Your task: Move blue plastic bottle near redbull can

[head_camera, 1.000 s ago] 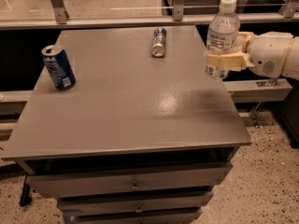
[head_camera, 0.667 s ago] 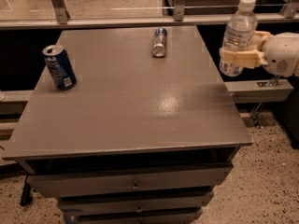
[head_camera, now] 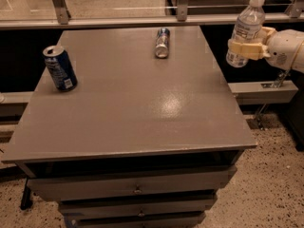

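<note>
Your gripper (head_camera: pixel 243 49) hangs off the tabletop's (head_camera: pixel 142 113) edge, fingers clamping the clear plastic bottle (head_camera: pixel 248 23): set it upright beside the slim silver-blue can (head_camera: pixel 162 42).

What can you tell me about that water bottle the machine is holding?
The blue plastic bottle is clear, with a white cap and a white-blue label. It hangs in the air past the right edge of the table, its top leaning slightly right. Only the cream claw touches it, shut around its lower half.
</note>
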Controlling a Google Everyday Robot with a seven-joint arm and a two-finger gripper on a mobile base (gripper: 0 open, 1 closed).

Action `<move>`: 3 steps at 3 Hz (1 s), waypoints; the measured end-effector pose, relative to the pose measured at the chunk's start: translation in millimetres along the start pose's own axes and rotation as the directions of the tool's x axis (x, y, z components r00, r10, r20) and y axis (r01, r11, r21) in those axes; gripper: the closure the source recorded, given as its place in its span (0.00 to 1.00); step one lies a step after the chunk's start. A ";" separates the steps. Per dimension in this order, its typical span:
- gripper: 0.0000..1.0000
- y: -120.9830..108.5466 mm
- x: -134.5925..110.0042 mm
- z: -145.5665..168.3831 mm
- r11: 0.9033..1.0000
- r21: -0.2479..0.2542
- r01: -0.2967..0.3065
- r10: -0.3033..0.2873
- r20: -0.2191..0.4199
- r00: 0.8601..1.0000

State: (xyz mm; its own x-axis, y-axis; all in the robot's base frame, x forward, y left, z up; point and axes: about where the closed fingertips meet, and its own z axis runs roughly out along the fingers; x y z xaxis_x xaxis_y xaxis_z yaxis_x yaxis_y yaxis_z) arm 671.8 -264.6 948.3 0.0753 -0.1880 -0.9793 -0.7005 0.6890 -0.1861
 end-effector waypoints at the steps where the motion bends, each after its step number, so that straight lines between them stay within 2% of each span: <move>1: 1.00 -14.5 7.4 31.7 0.999 -0.021 -0.026 0.026 0.015 1.000; 2: 1.00 -6.0 18.4 71.1 0.995 -0.077 -0.071 0.072 0.009 0.997; 3: 1.00 7.9 28.4 105.2 0.985 -0.129 -0.114 0.117 0.010 0.993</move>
State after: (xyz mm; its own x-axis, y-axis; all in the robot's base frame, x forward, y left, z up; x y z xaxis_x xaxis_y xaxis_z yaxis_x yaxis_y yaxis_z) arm 743.0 -190.8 910.6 0.0004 -0.0989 -0.9951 -0.7900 0.6101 -0.0609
